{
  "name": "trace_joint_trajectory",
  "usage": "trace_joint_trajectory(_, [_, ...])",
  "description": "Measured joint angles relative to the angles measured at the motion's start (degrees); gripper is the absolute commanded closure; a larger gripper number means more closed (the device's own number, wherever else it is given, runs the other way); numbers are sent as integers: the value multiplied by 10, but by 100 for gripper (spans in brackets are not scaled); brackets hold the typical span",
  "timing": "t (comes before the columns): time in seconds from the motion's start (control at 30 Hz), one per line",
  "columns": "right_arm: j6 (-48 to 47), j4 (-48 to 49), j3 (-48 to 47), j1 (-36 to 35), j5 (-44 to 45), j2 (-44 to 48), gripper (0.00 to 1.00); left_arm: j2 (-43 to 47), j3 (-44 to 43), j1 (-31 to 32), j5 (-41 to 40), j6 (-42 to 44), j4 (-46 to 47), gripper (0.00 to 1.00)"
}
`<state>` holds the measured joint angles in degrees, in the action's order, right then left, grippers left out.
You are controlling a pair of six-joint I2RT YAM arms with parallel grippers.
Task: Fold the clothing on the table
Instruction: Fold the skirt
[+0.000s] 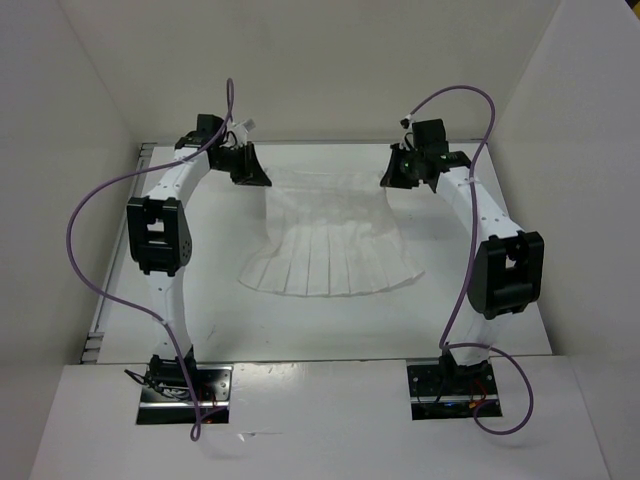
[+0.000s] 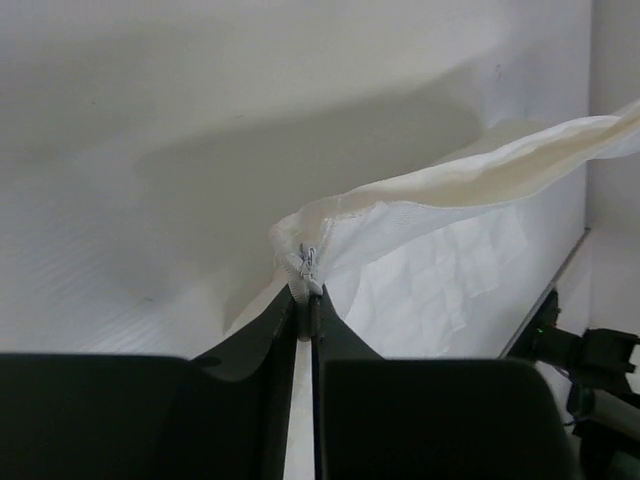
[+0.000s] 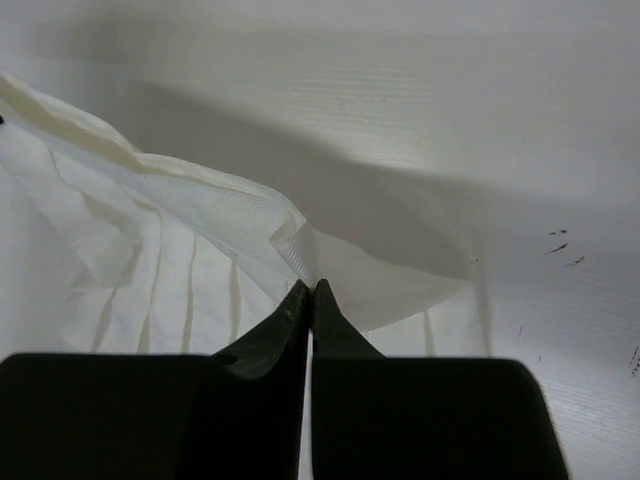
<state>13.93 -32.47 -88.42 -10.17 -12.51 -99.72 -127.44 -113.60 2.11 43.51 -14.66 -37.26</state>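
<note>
My left hand (image 2: 305, 302) pinches the waistband (image 2: 450, 185) of the white pleated skirt (image 1: 330, 245) at its zipper (image 2: 303, 268) end. My right hand (image 3: 308, 292) is clenched on the opposite end. The waistband is lifted across the upper middle of the top view, the hem (image 1: 330, 290) fanned out on the worktop (image 1: 230, 320) below it.

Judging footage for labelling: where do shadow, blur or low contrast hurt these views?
Top view: sharp, but the white clothing barely contrasts with the table. Left wrist view: fingers dark and featureless, broad shadow behind. Right wrist view: similar shadow beyond the clothing.
</note>
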Motion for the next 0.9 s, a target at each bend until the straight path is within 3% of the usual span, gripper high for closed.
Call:
trace_joint_trajectory(0.5, [-2, 12, -17, -2, -17, -9, 100, 46, -22, 56, -235, 88, 27, 83])
trace_joint_trajectory(0.67, [-2, 15, -17, -2, -17, -9, 100, 63, -23, 69, -277, 124, 47, 84])
trace_joint_trajectory(0.9, [-1, 15, -11, -2, -23, -8, 100, 127, 145, 94, -330, 165, 122, 87])
